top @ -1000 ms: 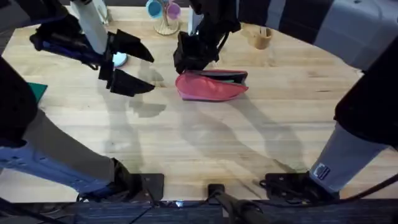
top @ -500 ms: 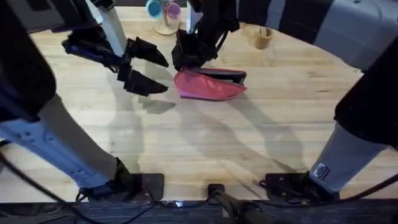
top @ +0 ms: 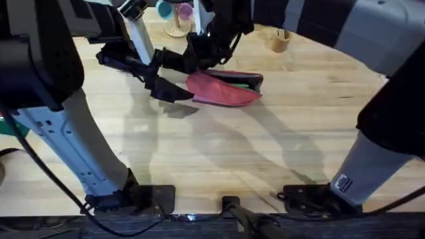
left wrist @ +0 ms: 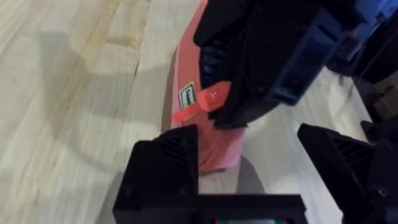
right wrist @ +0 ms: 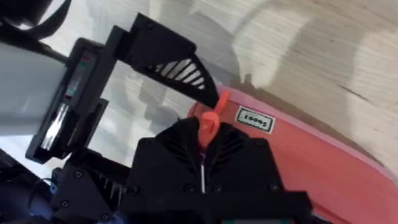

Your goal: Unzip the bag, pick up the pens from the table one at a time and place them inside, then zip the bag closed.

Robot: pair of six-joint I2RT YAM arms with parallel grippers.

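Note:
The pink-red bag (top: pixel 222 91) lies on the table (top: pixel 265 153) at the back middle, its zipper mouth gaping dark along the far side. A thin green sliver (top: pixel 244 83) shows in that mouth; I cannot tell whether it is a pen. My right gripper (top: pixel 202 58) sits over the bag's left end, shut on the orange pull tab (right wrist: pixel 208 122). My left gripper (top: pixel 171 74) hangs open just left of that end, one finger on each side of it. In the left wrist view the bag (left wrist: pixel 186 68), the pull tab (left wrist: pixel 202 104) and the right gripper (left wrist: pixel 267 62) lie close ahead.
A stand with blue and pink cups (top: pixel 174 13) is at the back edge behind the grippers. A small wooden cup (top: pixel 279 40) stands at the back right. Something green (top: pixel 8 123) lies at the far left. Bare wood stretches in front of the bag.
My left gripper has swung right across the table, from well left of the bag to its left end. The right gripper has stayed at the bag's end.

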